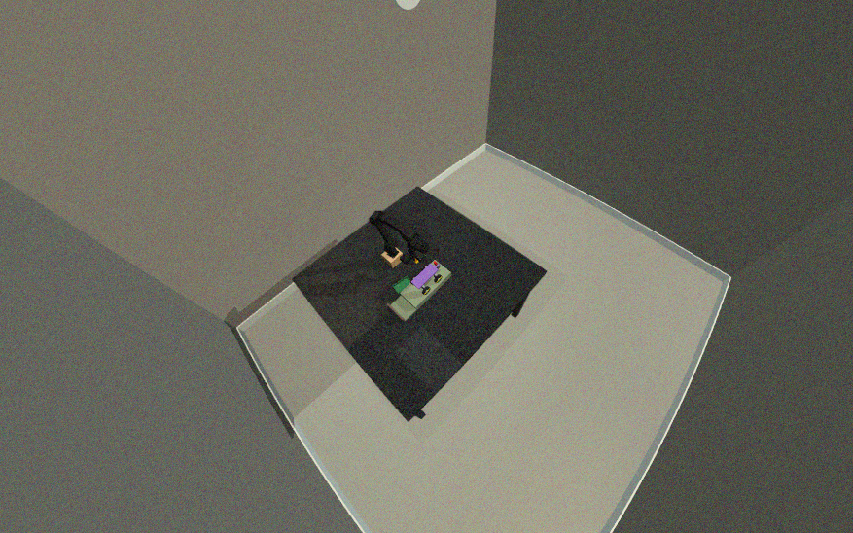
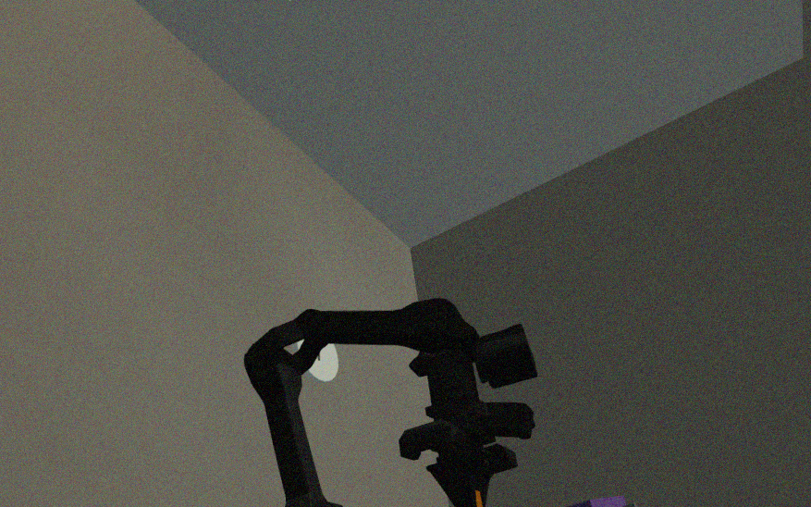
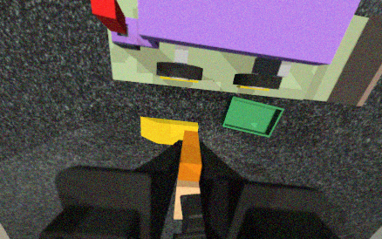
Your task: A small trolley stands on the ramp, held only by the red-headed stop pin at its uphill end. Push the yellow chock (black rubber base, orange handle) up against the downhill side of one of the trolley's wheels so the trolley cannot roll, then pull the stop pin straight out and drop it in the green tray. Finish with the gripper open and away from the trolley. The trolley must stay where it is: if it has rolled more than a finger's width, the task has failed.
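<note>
in the wrist view the gripper [image 3: 189, 167] was closed narrowly on the orange handle [image 3: 190, 153] of the yellow chock [image 3: 164, 130], the handle running up between the two dark fingers and the chock's yellow body showing just past their tips over the dark table [image 3: 44, 109]. the chock was short of the pale green ramp [image 3: 132, 71], apart from its near edge, and roughly in line with the trolley's nearer left wheel [image 3: 179, 71]; the second wheel [image 3: 257, 80] sat further right. the purple trolley [image 3: 249, 26] filled the top of that view, with the red-headed stop pin [image 3: 107, 15] at its upper left corner. the green tray [image 3: 252, 116] lay on the table just below the ramp, to the right of the chock.

the top view gave the layout only in miniature: arm [image 1: 389, 231], trolley [image 1: 425, 274], ramp [image 1: 408, 303], tray [image 1: 402, 285] and a tan box [image 1: 391, 256] beside the arm, which the wrist view showed only as a sliver between the fingers. chock and pin were too small there to judge.

the exterior view showed the arm [image 2: 357, 334] bent over with the wrist pointing down, a strip of orange handle [image 2: 478, 498] at the bottom edge and a corner of the trolley [image 2: 603, 501]; ramp, wheels and tray were out of its frame.
</note>
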You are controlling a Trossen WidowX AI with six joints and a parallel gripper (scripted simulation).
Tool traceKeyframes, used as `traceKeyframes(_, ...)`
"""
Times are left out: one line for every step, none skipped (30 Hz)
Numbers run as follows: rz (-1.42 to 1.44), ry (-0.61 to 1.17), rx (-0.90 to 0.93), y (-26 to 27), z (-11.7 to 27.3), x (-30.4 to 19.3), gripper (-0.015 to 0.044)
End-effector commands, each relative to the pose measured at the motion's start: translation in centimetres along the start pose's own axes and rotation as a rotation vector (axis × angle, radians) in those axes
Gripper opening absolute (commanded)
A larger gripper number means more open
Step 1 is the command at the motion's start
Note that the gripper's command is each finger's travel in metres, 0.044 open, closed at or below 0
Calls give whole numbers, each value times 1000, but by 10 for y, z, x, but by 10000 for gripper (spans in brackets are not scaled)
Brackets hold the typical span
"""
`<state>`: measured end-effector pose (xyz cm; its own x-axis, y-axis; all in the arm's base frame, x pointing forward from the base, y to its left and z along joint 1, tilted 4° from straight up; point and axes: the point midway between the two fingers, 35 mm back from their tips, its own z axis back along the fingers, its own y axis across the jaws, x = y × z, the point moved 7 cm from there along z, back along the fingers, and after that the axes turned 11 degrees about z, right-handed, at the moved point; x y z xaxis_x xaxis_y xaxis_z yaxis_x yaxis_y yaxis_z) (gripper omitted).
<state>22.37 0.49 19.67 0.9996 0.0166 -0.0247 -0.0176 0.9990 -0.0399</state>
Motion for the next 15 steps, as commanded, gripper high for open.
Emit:
traceKeyframes(2,1,-7,-15,-2,0,0)
traceKeyframes(2,1,-7,-19,-2,0,0)
traceKeyframes(2,1,-7,-23,-2,0,0)
traceKeyframes(2,1,-8,-26,-2,0,0)
traceKeyframes(2,1,-8,-30,-2,0,0)
traceKeyframes(2,1,-8,-34,-3,0,0)
traceKeyframes(2,1,-9,-38,-3,0,0)
traceKeyframes(2,1,-9,-42,-3,0,0)
traceKeyframes(2,1,-9,-45,-4,0,0)
traceKeyframes(2,1,-10,-49,-4,0,0)
traceKeyframes(2,1,-10,-53,-4,0,0)
traceKeyframes(2,1,-10,-57,-5,0,0)
traceKeyframes(2,1,-11,-61,-5,0,0)
traceKeyframes(2,1,-11,-64,-5,-1,0)
traceKeyframes(2,1,-11,-68,-6,-1,0)
